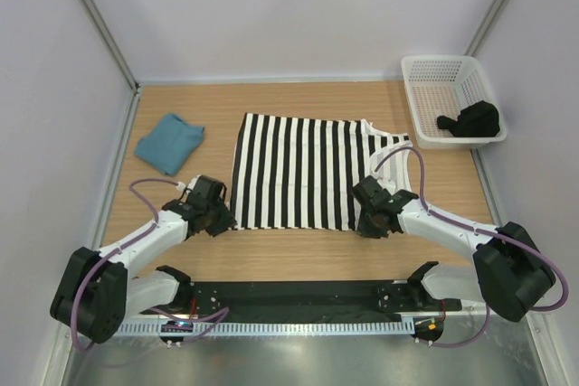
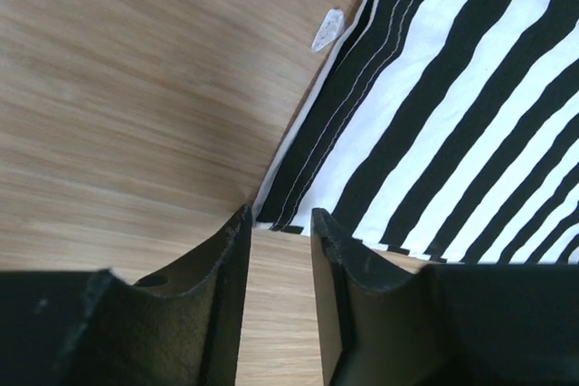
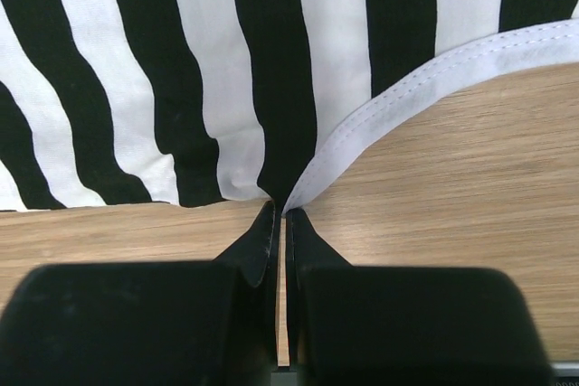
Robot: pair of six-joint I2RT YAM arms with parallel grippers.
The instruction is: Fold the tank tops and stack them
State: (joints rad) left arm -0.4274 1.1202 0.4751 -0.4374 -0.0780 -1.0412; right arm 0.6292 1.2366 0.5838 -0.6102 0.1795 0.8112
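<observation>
One striped tank top, right tool pinching hem, white tag unreadable

**Tank tops, two:** one striped tank top in black and white, and one teal-blue tank top.
**Basket, one:** a white mesh basket containing one dark item.
**Grippers, two:** left gripper and right gripper, each with two fingers in its wrist view.
**Table, one:** wooden table.
**Tag, one:** small white tag at the striped hem.
Garments on the table total two; items in the basket, one
</observation>
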